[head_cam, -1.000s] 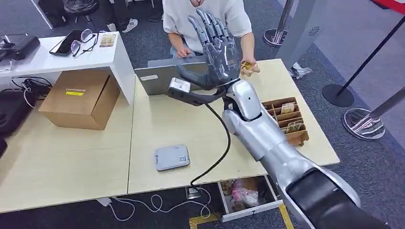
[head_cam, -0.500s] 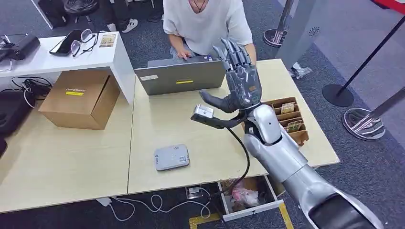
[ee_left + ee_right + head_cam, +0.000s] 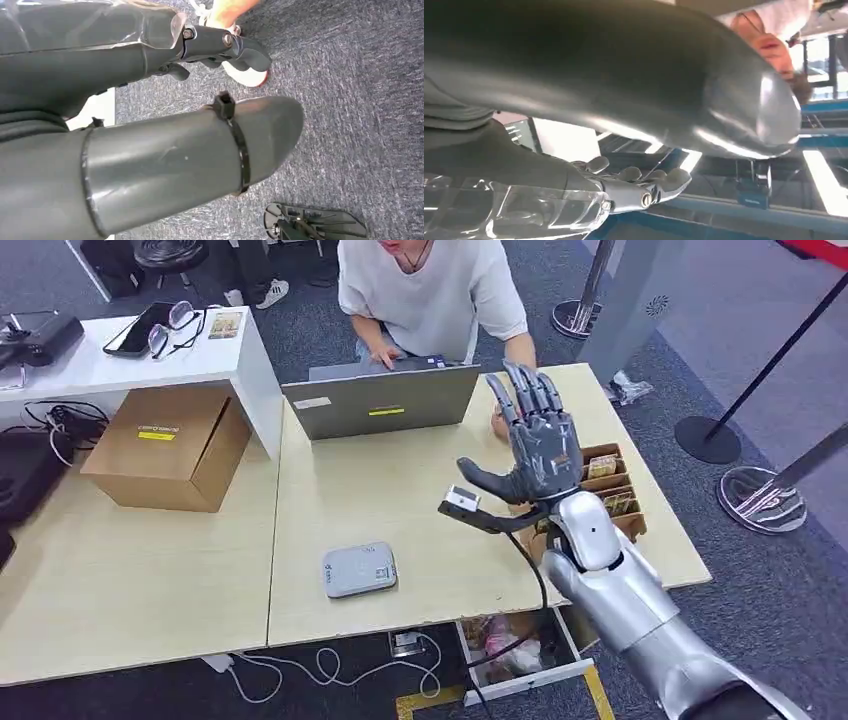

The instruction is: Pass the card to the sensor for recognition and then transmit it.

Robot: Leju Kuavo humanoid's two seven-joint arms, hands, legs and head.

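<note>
While raised over the wooden card box, right robot hand empty, fingers spread, pointing upward.

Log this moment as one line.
right robot hand: open, empty, raised over wooden compartment card box | flat grey card sensor: uncovered on table | left robot hand: hanging above carpet

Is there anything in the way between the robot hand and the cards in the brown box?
Nothing visible blocks it. The right robot hand, open and raised, hovers right above the brown wooden divided box, whose cards lie uncovered in its slots. A person's hand rests on the table just behind the robot hand.
</note>
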